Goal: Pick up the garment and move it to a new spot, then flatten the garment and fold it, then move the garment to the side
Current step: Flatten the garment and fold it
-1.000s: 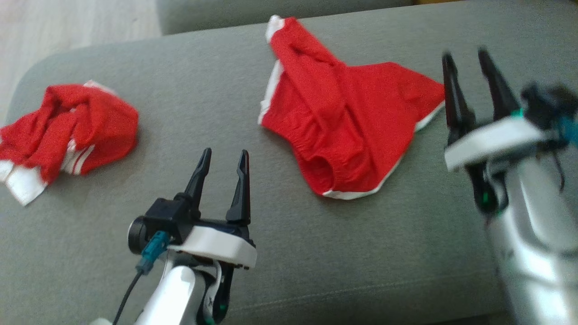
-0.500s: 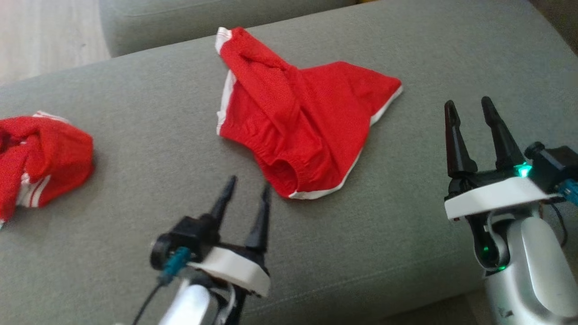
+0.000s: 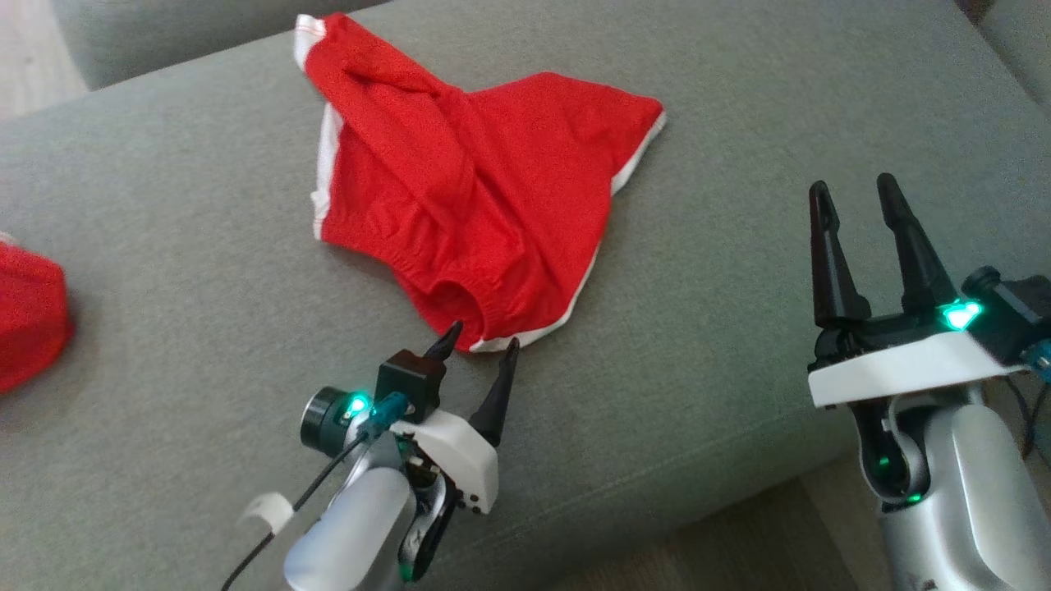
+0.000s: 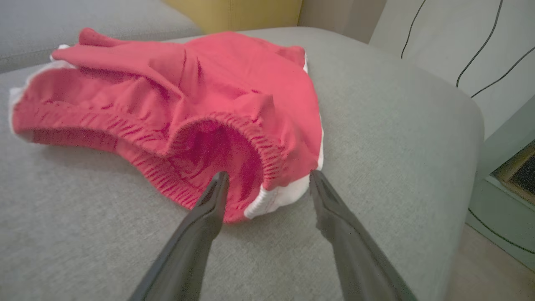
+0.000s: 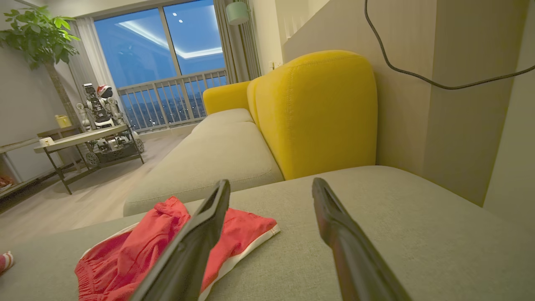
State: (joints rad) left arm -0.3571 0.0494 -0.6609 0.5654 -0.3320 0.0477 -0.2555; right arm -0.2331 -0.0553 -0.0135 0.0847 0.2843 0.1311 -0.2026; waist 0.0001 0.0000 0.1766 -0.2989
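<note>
Now my left pincer, wide open and empty, sits right at the stretchy waistband of the soft, light red shorts, likely my best spot to pinch.

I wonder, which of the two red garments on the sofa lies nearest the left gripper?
The spread-out red garment with white trim; the left gripper has its open fingers at its waistband corner. The other red garment lies far off leftward.

Bare cushion right of the red shorts — free passage; another red garment sits far left.
</note>
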